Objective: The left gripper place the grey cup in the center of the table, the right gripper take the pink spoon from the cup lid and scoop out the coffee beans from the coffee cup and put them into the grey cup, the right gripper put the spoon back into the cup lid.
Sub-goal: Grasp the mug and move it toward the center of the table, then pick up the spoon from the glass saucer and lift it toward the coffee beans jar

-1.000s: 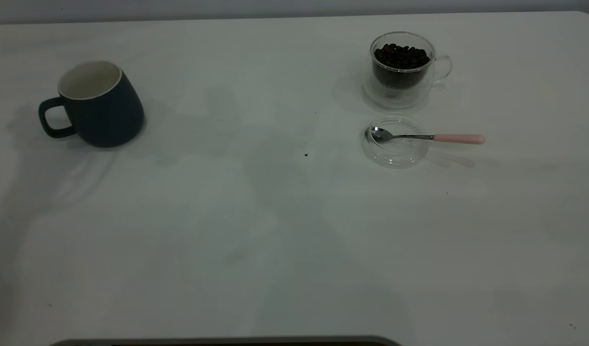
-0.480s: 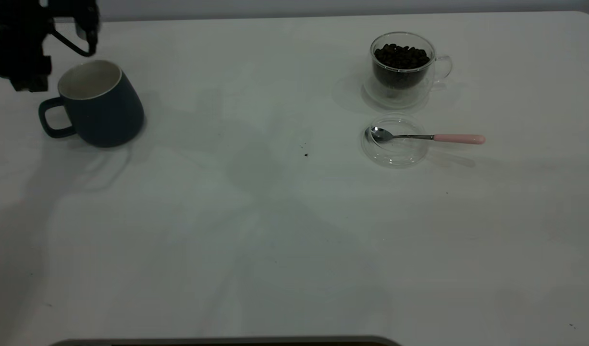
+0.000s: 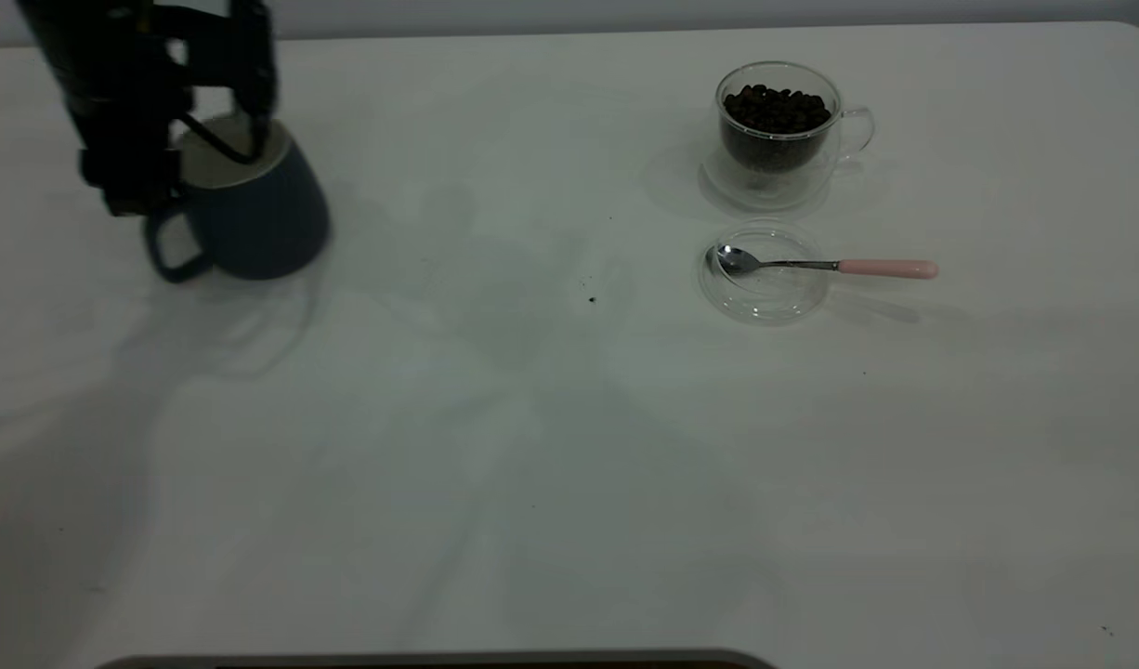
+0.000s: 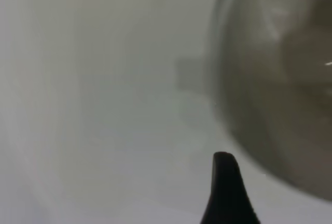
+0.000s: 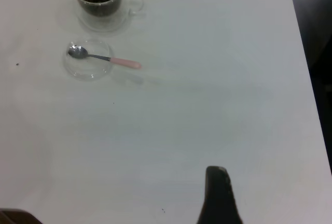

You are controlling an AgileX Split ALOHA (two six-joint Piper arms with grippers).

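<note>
The left gripper [image 3: 212, 139] has reached the grey cup [image 3: 249, 218], jaws clamped on its rim, and is sliding it toward the coffee cup [image 3: 781, 130], so the first step is under way.

Your left arm [image 3: 114, 102] comes in from the far left corner of the exterior view, dark and blurred, wrist pointing down, with a cable [image 3: 218, 147] looping off it. The left gripper [image 3: 212, 139] is low on that side; one black fingertip [image 4: 225, 182] shows in its own wrist view, and finger spacing is unreadable. Your right arm is outside the exterior view; its wrist camera looks down from high up, showing one dark fingertip [image 5: 218, 195] only.
</note>
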